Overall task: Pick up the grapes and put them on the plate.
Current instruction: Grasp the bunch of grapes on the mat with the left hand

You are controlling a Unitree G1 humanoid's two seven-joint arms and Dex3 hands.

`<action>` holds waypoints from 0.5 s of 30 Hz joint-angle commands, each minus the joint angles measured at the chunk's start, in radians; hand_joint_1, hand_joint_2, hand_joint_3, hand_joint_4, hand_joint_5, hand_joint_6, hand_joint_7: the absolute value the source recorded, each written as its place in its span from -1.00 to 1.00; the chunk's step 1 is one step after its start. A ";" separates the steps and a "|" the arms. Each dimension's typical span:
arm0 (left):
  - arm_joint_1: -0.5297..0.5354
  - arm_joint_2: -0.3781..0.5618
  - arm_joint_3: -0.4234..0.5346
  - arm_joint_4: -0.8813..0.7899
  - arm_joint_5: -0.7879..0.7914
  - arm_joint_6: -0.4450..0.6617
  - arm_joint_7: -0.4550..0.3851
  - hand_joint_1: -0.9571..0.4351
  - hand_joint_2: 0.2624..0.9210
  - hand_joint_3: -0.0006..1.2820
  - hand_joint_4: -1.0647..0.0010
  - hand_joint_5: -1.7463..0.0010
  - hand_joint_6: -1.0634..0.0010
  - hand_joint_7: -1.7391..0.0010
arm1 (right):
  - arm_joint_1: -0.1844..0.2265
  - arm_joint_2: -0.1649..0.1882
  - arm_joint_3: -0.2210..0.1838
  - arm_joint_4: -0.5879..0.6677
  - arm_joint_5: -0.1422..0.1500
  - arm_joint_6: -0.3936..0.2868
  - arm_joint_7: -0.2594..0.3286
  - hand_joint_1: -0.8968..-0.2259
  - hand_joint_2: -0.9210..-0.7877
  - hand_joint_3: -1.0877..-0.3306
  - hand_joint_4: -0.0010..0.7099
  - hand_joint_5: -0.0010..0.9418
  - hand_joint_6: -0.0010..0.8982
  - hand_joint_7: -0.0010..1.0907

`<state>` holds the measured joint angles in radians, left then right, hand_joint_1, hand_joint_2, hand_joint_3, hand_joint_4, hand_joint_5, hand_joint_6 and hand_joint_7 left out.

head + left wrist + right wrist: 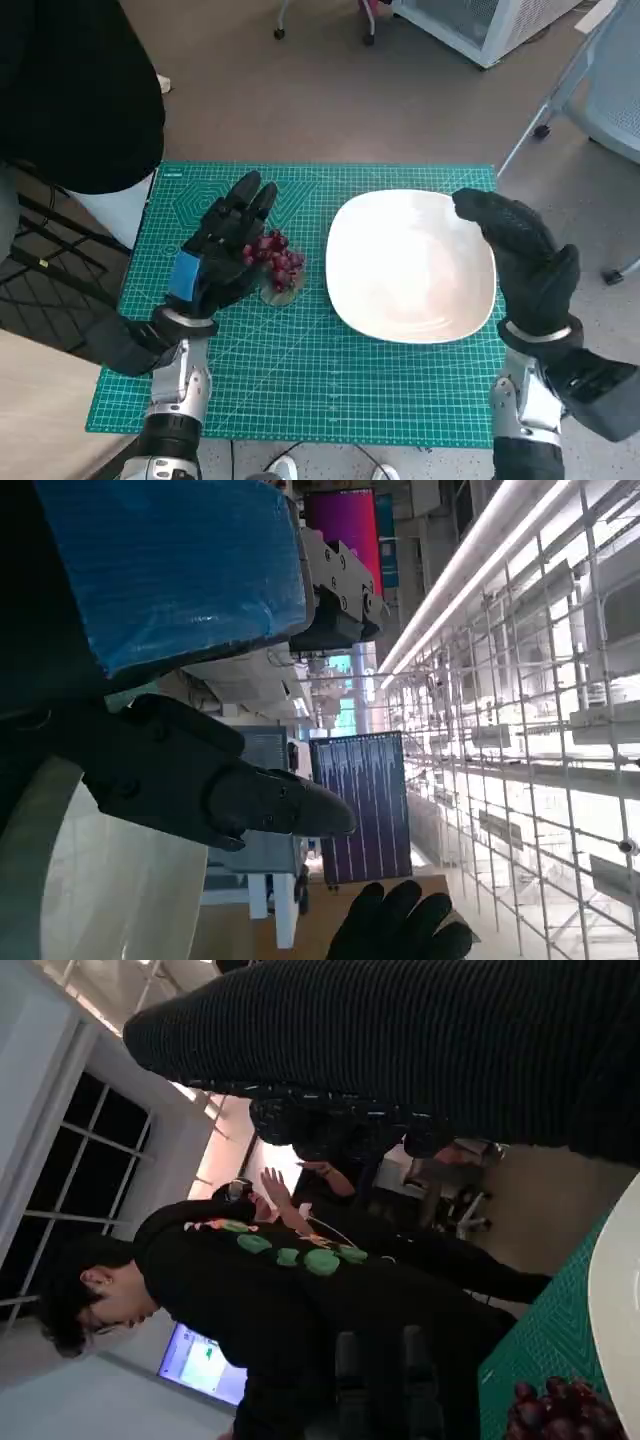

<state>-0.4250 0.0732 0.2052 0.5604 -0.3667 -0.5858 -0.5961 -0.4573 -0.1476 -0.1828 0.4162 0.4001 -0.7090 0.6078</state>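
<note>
Grapes (277, 262) sit on the green cutting mat (300, 380), just beside the white plate (400, 300), on its left, not on it. Left hand (222, 255) shows by the grapes on the side away from the plate, fingers extended past them; it isn't gripping the bunch, but can't tell if it touches it or how high it is. Right hand (520, 255) hangs over the plate's right rim, fingers bunched together, holding nothing. A person in black (290, 1300) stands by the desk's far left corner.
</note>
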 commanded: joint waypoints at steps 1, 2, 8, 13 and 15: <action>0.013 -0.004 -0.004 -0.013 0.002 -0.005 0.008 -0.26 1.00 -0.79 0.44 1.00 0.22 0.99 | 0.011 -0.006 -0.006 0.016 0.014 0.006 0.015 0.14 -1.00 0.44 -0.39 -1.00 -0.88 -0.40; 0.012 -0.004 -0.005 -0.012 0.003 -0.007 0.009 -0.26 1.00 -0.79 0.44 1.00 0.22 0.99 | 0.011 -0.006 -0.007 0.016 0.014 0.006 0.016 0.14 -1.00 0.43 -0.39 -1.00 -0.88 -0.40; 0.008 -0.008 -0.007 0.000 0.012 -0.019 0.019 -0.25 1.00 -0.79 0.44 1.00 0.22 0.99 | 0.009 -0.007 -0.012 0.019 0.016 0.008 0.022 0.14 -1.00 0.42 -0.40 -1.00 -0.89 -0.39; 0.004 -0.009 -0.009 0.008 0.015 -0.024 0.022 -0.24 1.00 -0.79 0.44 1.00 0.21 0.99 | 0.008 -0.009 -0.014 0.019 0.022 0.013 0.028 0.15 -1.00 0.42 -0.40 -1.00 -0.89 -0.39; 0.003 -0.009 -0.009 0.010 0.014 -0.026 0.022 -0.24 1.00 -0.79 0.44 1.00 0.21 0.99 | 0.009 -0.010 -0.014 0.017 0.024 0.015 0.028 0.15 -1.00 0.42 -0.40 -1.00 -0.89 -0.39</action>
<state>-0.4242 0.0694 0.2004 0.5655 -0.3577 -0.5974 -0.5761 -0.4574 -0.1533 -0.1943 0.4212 0.4176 -0.7090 0.6278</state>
